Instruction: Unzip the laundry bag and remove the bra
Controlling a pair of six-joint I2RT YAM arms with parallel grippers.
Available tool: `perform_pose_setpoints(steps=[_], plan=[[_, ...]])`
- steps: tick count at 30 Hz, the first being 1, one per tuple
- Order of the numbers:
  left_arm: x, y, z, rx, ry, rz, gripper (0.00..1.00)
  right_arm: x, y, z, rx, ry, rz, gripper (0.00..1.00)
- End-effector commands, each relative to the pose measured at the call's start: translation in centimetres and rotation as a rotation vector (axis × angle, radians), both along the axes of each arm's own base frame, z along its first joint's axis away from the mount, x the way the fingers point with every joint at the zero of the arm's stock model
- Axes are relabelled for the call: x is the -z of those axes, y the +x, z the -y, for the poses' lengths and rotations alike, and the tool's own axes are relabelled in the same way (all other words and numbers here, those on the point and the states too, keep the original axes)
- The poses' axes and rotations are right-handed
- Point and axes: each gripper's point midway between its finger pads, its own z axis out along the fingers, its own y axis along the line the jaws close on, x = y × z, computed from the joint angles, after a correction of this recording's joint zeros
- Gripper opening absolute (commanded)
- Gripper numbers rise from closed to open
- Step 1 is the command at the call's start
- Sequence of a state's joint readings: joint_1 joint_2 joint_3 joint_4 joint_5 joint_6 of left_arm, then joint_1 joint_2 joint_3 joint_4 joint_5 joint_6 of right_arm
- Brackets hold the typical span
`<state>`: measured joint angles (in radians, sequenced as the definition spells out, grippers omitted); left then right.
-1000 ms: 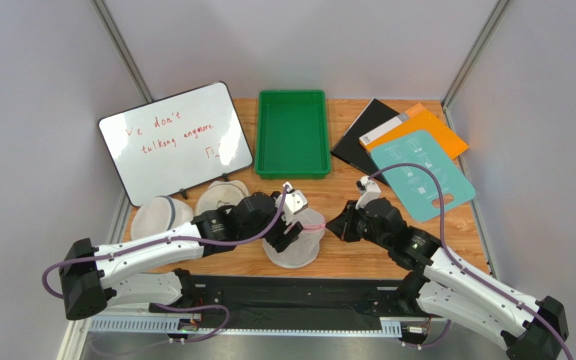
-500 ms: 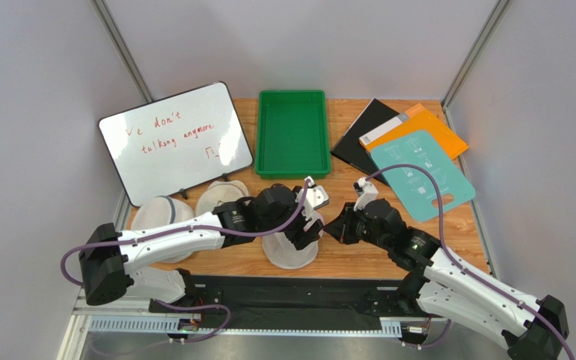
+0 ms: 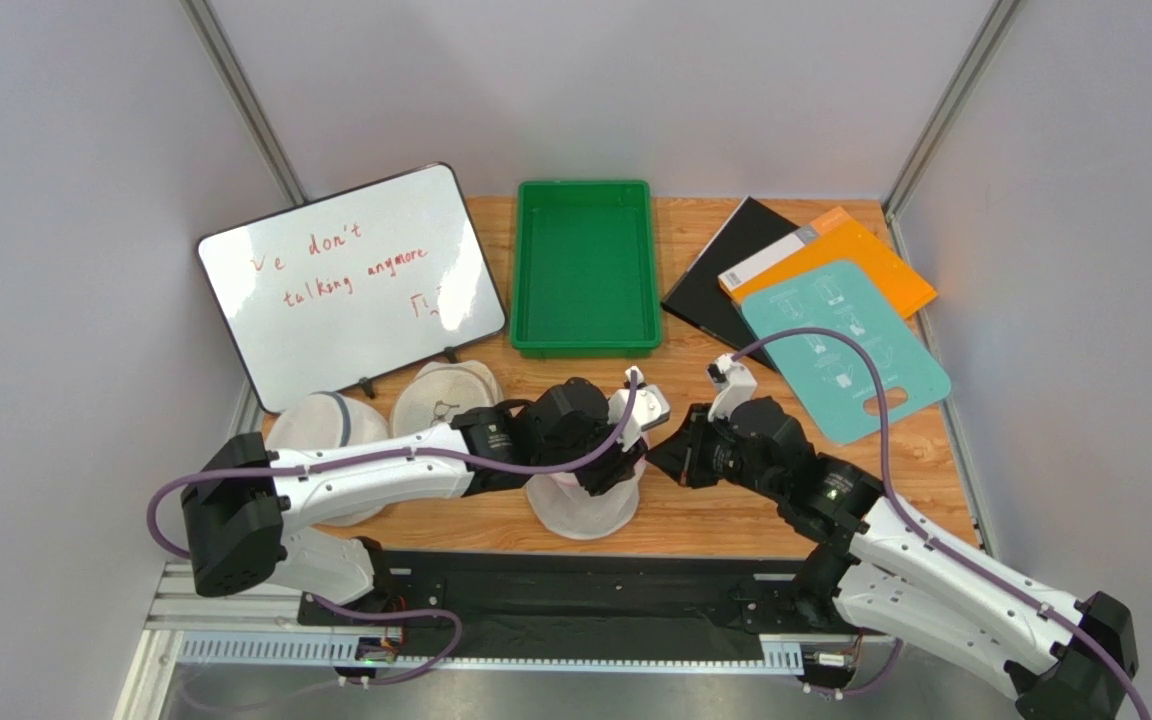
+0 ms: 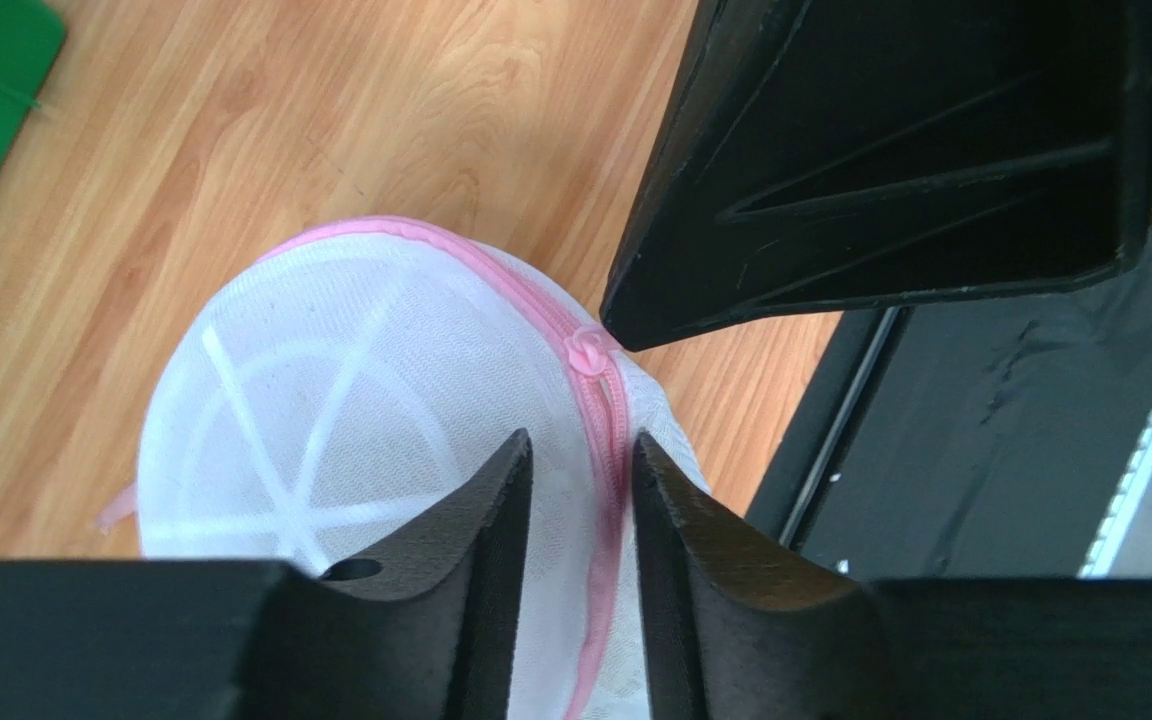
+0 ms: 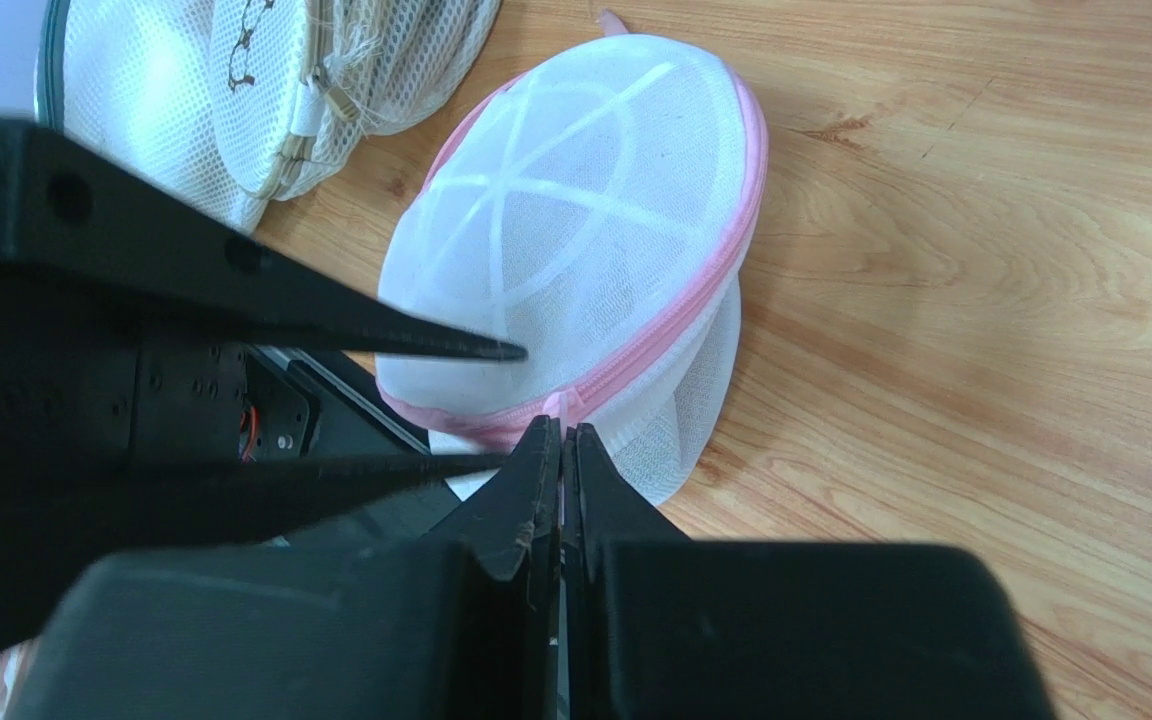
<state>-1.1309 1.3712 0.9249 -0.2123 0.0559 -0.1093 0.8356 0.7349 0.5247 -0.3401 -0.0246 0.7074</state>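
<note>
The laundry bag, a white mesh dome with pink trim, sits at the table's near edge, between the two grippers. My left gripper has its jaws narrowed around the pink zipper seam; mesh fills the gap between them, and both fingers touch the bag. In the top view the left gripper is over the bag's right side. My right gripper is shut on the pink zipper pull at the bag's lower rim, and its tip meets the slider. The right gripper is just right of the bag. The bra is hidden.
Two white mesh bags lie left of the bag. A whiteboard leans at the back left, with a green tray behind the bag. A teal board, an orange folder and a black book lie at the right. A black rail runs along the near edge.
My left arm has swung right across the bag toward the right gripper, and its jaws have narrowed onto the zipper seam. The right arm has barely moved.
</note>
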Motion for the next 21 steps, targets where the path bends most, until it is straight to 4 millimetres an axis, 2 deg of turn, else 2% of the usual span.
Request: perform_pose_setpoints(steps=[1, 8, 17, 21], plan=[[-0.7, 0.5, 0.3, -0.02, -0.009, 0.022, 0.33, -2.8, 0.3, -0.7, -0.011, 0.062, 0.054, 0.0], [-0.4, 0.7, -0.2, -0.04, 0.002, 0.032, 0.0, -2.2, 0.5, -0.6, 0.0, 0.048, 0.049, 0.0], [-0.8, 0.6, -1.4, -0.052, 0.006, 0.057, 0.0, 0.2, 1.4, 0.8, 0.067, -0.043, 0.04, 0.0], [-0.9, 0.6, -2.2, -0.059, 0.01, 0.067, 0.0, 0.5, 1.8, 1.0, 0.082, -0.068, 0.046, 0.0]])
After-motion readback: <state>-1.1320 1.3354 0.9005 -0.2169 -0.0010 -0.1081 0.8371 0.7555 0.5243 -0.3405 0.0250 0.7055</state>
